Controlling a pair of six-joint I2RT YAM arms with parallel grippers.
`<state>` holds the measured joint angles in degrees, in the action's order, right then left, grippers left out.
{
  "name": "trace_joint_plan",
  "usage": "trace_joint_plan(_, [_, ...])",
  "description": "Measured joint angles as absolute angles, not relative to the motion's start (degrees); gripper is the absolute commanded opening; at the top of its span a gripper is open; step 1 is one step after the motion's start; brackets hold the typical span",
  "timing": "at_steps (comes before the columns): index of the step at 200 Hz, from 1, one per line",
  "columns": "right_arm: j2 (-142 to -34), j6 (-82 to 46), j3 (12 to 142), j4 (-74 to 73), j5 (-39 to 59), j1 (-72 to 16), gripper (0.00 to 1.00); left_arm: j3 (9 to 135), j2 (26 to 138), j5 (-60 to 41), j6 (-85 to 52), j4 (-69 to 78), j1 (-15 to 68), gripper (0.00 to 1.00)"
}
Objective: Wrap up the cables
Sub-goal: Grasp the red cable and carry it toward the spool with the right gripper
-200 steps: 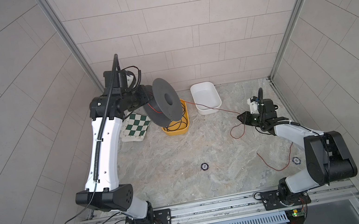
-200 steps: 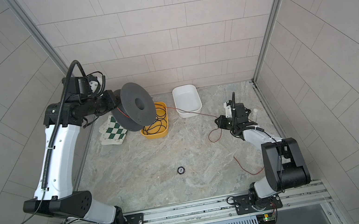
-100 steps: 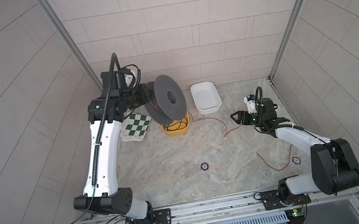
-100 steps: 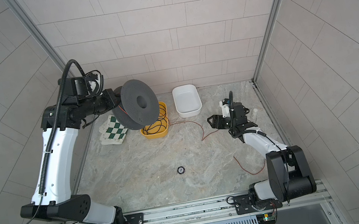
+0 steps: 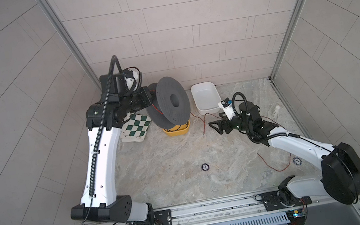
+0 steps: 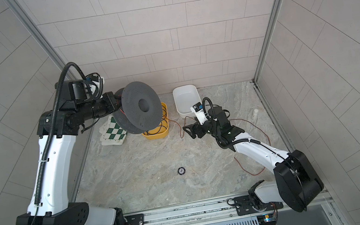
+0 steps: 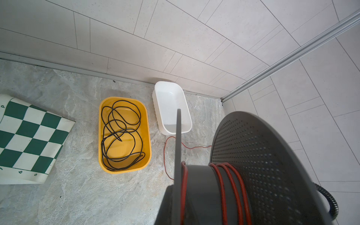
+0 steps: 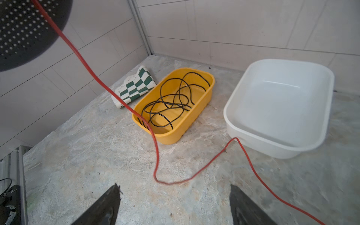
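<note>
Left gripper (image 5: 148,95) is clamping tight and carrying the spool (image 5: 171,104) up off the table (image 5: 158,170). Its fingers are hiding behind the rear flange, so the exact grip spot isn't showing. Red wire (image 7: 233,185) is sitting in a few turns on the spool hub, then dropping to the table toward the right gripper (image 5: 215,127). Right gripper is standing wide open, holding nothing, hovering low over the table. The wire is lying slack just ahead of its fingertips (image 8: 110,203) and looping out to the near wall of the white bin (image 8: 263,145). From there it is running back past one finger, clear of it, and trailing beside the right arm. Yellow bin (image 7: 124,171) with a black cable (image 7: 126,157) is sitting farther ahead of the right gripper, under the spool. Checker mat (image 7: 29,140) is lying beyond that bin.
</note>
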<state>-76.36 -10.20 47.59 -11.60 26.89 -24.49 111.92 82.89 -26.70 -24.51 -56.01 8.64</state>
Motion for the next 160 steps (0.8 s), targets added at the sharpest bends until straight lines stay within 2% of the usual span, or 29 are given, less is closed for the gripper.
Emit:
trace_joint_plan(45, [-84.7, -10.2, 49.7, -16.8, 29.2, -26.2, 0.8, 111.7, 82.2, -27.5, -24.5, -56.1, 8.6, 0.0])
trace_joint_plan(101, [-88.9, -11.4, 50.8, -19.4, 29.3, -26.0, 0.72, 111.5, 81.8, -28.3, -24.6, -56.2, 8.6, 0.0])
trace_joint_plan(118, [-89.8, -11.9, 50.8, -20.2, 29.5, -25.8, 0.6, 111.5, 81.8, -28.3, -24.6, -56.1, 8.6, 0.0])
trace_joint_plan(160, [-93.0, -14.9, 52.0, -21.5, 30.6, -25.4, 0.18, 111.2, 81.8, -28.2, -25.7, -55.3, 8.7, 0.0])
